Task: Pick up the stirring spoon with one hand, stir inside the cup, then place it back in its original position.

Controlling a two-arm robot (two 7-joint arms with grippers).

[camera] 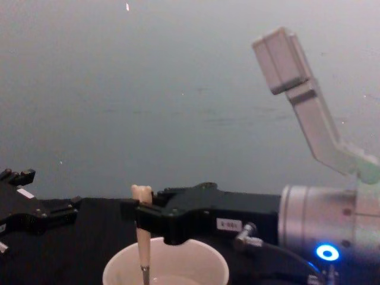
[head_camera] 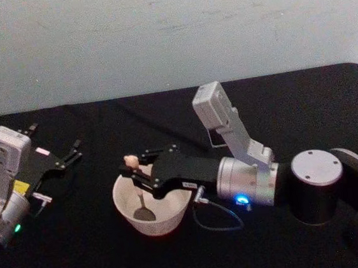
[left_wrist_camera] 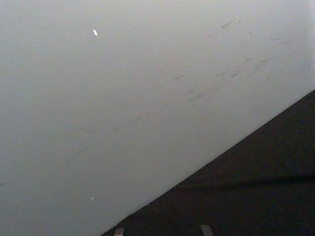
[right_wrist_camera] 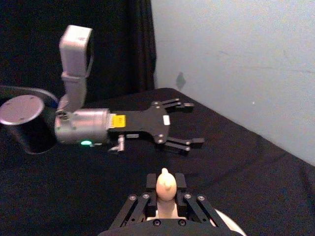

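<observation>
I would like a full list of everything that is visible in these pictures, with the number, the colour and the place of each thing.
stirring spoon: 1, beige handle with a small bear head, metal bowl; upright, bowl end down inside the cup.
cup: 1, cream-white; on the table, near the middle.
table: 1, black; across the whole foreground.
wall: 1, pale grey; behind the table.
right gripper: 1, black; above the cup, shut on the stirring spoon's handle just under the bear head.
left gripper: 1, black; at the left, apart from the cup, fingers open, holding nothing.
</observation>
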